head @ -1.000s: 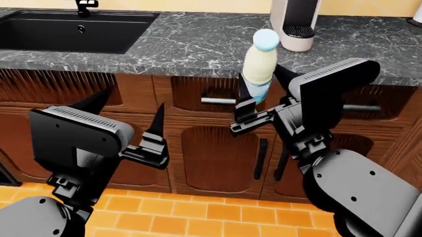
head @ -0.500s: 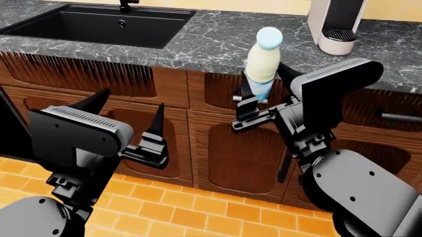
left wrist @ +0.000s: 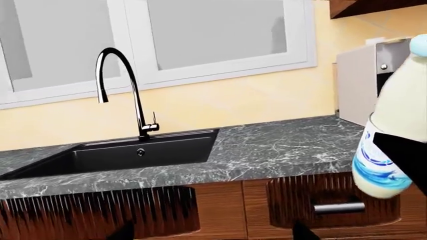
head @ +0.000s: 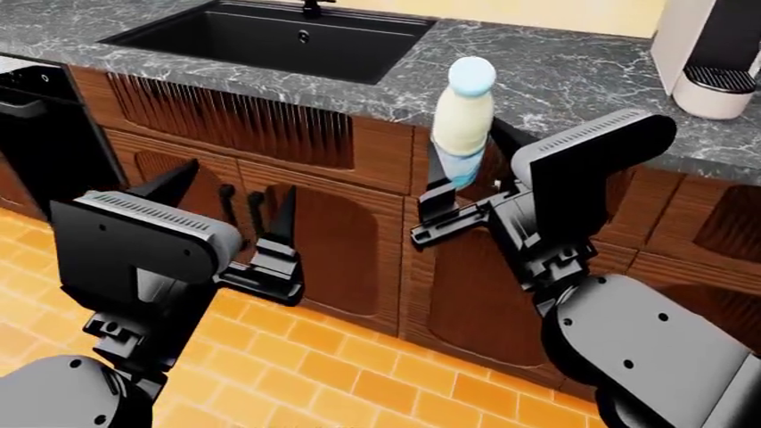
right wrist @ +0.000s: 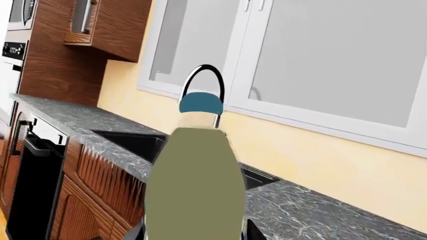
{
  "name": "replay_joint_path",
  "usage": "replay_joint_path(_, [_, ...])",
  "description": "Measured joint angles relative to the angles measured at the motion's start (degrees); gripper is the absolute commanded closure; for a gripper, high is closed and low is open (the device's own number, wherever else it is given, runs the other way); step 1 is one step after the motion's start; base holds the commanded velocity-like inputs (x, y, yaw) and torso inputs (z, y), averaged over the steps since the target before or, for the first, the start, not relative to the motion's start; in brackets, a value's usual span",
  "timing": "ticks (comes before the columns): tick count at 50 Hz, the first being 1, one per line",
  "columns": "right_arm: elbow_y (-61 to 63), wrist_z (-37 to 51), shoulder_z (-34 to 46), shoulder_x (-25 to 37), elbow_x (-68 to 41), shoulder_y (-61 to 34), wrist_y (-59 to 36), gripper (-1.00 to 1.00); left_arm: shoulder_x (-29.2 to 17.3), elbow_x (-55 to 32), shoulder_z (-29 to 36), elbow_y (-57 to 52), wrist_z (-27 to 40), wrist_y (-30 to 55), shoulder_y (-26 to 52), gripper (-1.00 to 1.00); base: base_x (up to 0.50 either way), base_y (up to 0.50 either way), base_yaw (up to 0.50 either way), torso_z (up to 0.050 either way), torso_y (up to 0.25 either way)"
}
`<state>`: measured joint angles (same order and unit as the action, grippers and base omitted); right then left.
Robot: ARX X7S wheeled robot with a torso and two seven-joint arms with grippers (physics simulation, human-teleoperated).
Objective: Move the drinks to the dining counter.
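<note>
Marble sink counter [head: 559,76] ahead; my right gripper [head: 466,201] clamps the milk bottle [head: 462,120], left gripper [head: 238,236] spread empty. I'm mid-carry; next, find the white dining counter.

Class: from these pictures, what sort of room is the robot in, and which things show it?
A simulated home kitchen: a black sink with a curved chrome tap set in a dark grey veined marble counter, over brown wooden cabinets.
</note>
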<state>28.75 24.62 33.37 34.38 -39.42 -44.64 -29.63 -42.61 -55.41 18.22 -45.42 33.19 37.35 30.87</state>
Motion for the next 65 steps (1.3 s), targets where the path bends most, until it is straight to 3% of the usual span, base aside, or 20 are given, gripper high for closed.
replay_joint_path(27, [0.9,-0.3,0.7,0.4,-0.3,-0.2,-0.7,1.0,-0.3,0.0,-0.1,-0.2,0.1,-0.6,-0.2,-1.0,0.0,0.0,0.5,0.0,0.0])
replay_joint_path(65, [0.6,-0.5,1.6,-0.5,-0.9,-1.8,-1.8,1.0,-4.2,0.6,-8.6,-3.8,0.8,-11.2,-12.3,-1.0,0.0,0.0,0.5,0.0,0.001])
